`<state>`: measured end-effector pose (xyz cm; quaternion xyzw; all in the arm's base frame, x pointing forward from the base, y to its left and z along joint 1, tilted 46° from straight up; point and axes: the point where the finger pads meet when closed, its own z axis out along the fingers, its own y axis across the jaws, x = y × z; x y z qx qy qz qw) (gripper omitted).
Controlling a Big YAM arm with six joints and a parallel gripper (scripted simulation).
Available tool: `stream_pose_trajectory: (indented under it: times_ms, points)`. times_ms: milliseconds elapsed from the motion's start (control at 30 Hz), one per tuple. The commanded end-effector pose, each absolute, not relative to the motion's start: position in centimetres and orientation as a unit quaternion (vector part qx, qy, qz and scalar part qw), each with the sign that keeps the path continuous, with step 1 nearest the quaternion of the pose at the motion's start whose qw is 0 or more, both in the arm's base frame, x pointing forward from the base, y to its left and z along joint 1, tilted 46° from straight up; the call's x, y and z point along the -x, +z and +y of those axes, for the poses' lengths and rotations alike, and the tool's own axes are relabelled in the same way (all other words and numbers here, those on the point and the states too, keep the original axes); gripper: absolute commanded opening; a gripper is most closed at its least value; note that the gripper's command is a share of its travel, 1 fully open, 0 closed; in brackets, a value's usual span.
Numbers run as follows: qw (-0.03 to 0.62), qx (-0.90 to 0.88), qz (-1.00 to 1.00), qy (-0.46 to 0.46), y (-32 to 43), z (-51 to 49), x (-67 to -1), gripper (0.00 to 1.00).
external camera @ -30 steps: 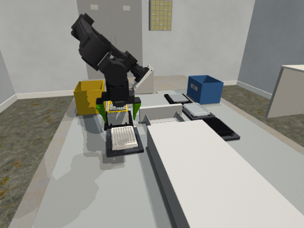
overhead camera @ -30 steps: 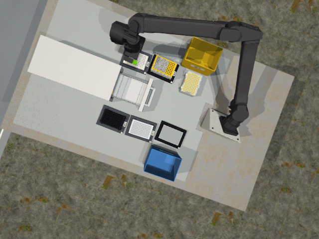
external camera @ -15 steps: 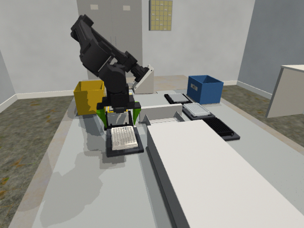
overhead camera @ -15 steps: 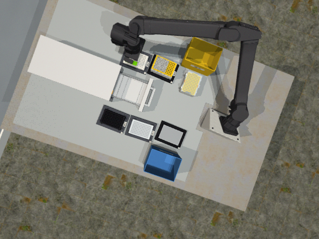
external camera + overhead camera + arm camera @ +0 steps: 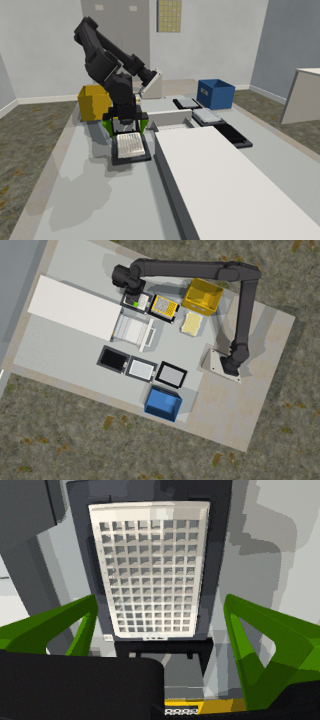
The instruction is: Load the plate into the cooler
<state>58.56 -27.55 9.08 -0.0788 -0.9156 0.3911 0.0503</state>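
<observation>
The white 96-well plate (image 5: 141, 302) (image 5: 130, 151) lies without a lid, flat on its dark nest, next to the cooler's white housing (image 5: 74, 308). It also shows in the exterior view (image 5: 130, 144) and in the wrist view (image 5: 150, 570). My gripper (image 5: 126, 127) with green fingers is open and empty. It hangs low over the plate's end nearer the arm's base, one finger on each side and neither touching it; it also shows in the wrist view (image 5: 163, 640). The cooler's drawer (image 5: 131, 330) stands open with its bar handle (image 5: 149, 334) toward the base. Its floor is bare.
A tip box with a yellow rack (image 5: 165, 307) stands right beside the nest. A yellow bin (image 5: 202, 296) and a yellow plate (image 5: 191, 323) lie beyond it. Across the drawer are a black plate (image 5: 113, 359), a clear plate (image 5: 141, 369), a black-framed lid (image 5: 172, 374) and a blue bin (image 5: 163, 403).
</observation>
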Motion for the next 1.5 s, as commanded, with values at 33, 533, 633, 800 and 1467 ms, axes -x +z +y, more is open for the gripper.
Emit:
stream_pose_trajectory:
  times_ms: [33, 533, 633, 800, 1467]
  points:
    - [0.061, 0.075, -0.916, 0.390, 7.20, -28.62, -58.32, 1.00]
    - [0.058, 0.077, -0.915, 0.391, 7.37, -28.86, -58.57, 1.00]
    - [0.058, 0.077, -0.915, 0.391, 7.37, -28.86, -58.57, 1.00]
    - [0.058, 0.077, -0.915, 0.391, 7.37, -28.86, -58.57, 1.00]
    - [0.058, 0.077, -0.915, 0.391, 7.37, -28.86, -58.57, 1.00]
